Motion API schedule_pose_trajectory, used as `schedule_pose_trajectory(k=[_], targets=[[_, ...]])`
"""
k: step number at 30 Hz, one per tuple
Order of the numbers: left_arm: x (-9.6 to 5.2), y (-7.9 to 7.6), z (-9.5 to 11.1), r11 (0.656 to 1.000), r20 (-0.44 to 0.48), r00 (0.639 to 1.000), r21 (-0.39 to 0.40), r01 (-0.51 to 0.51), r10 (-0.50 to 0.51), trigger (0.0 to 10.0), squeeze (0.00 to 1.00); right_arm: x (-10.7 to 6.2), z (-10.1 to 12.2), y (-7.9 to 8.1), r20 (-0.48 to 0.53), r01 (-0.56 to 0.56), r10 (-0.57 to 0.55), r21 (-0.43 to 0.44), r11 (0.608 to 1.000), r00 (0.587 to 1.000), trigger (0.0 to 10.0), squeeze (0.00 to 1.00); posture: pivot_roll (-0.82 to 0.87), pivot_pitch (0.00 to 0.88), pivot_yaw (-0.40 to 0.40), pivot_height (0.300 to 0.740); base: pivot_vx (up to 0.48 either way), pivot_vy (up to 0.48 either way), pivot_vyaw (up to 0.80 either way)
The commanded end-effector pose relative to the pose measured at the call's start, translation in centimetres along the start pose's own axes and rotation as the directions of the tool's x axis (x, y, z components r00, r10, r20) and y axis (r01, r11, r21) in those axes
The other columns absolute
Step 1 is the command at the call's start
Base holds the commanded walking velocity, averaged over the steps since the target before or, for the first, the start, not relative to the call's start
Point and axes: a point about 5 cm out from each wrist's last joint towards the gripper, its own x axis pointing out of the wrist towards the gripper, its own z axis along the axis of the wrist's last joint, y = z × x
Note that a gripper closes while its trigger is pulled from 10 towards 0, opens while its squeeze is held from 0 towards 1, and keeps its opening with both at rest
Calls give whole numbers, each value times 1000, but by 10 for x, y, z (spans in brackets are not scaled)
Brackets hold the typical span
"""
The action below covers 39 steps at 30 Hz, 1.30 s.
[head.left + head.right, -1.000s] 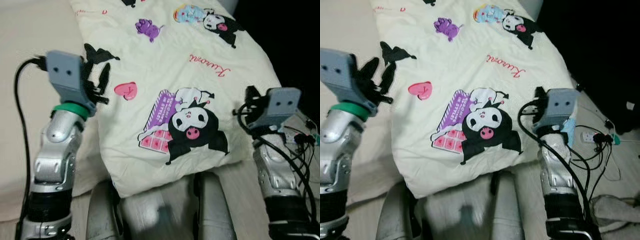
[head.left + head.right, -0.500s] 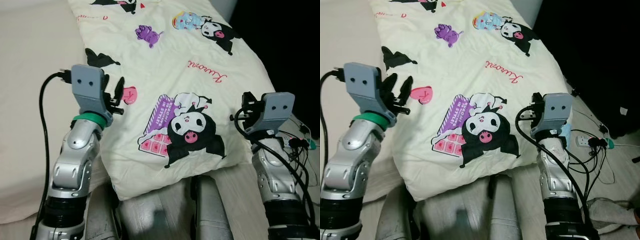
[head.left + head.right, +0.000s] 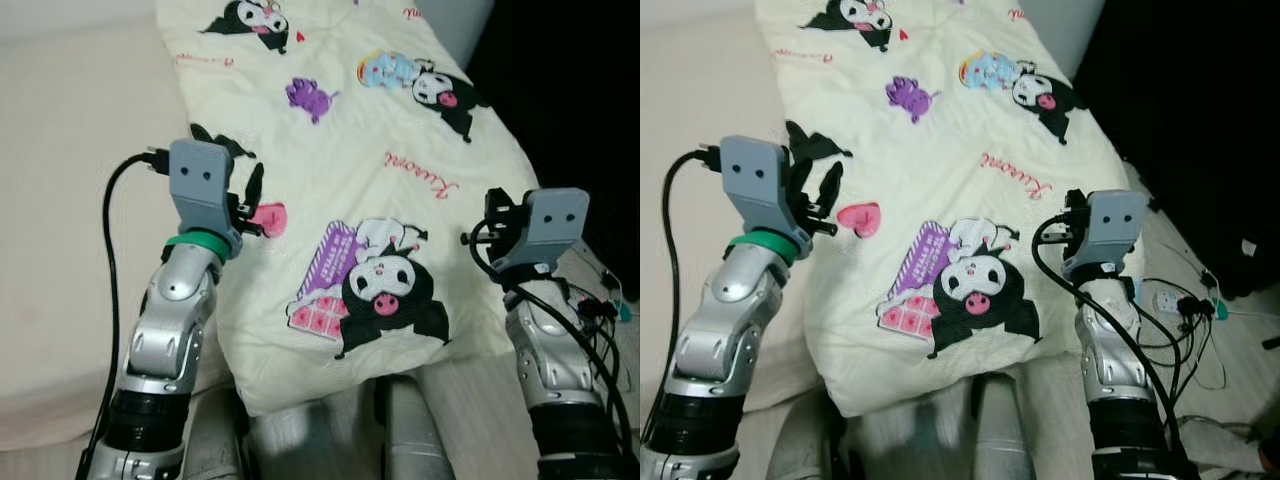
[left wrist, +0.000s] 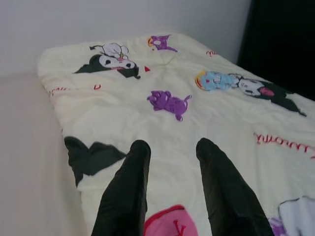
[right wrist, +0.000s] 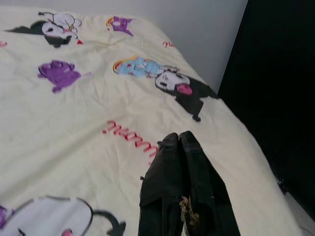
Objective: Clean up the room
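The quilt (image 3: 380,200) on the bed looked soft and floppy, best pinched at its near hem; the left gripper (image 4: 172,162) hovered with jaws apart, the right gripper (image 5: 179,142) with jaws closed, empty.

Both silver arms raised, elbows bent, forearms angled up and forward. Left gripper (image 3: 250,196): two long black fingers (image 4: 125,191) spread apart with a clear gap between them, pointing to the far side; grey camera block on the wrist above a green collar, black cable looping off its left side. Right gripper (image 5: 179,142): black fingers pressed together, tips touching, nothing between them; grey camera block on the wrist, loose black wires trailing down the forearm.
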Motion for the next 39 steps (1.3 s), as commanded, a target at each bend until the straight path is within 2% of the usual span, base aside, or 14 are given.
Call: schedule_pose_trajectory(k=[1,16,26,39], targets=[[0,-1,-4,1000,-9,1000,13,5,-5,10000,0,-5,-8,-5,-39,17,-17,1,1000,999,10000,0,-95,113,48,649,0,0,0],[0,-6,-11,999,-22,999,19,33,-32,10000,0,-8,-16,-3,-66,25,-25,6,1000,998,10000,0,-98,94,50,703,0,0,0],[-2,-8,-15,998,-35,998,32,50,-49,10000,0,-16,-30,5,-109,16,-12,31,999,994,10000,0,-98,93,58,703,0,0,0],[-6,-10,-24,997,-72,994,20,79,-77,10000,0,-17,-32,19,-107,-1,7,55,999,994,10000,0,-96,101,69,703,0,0,0]])
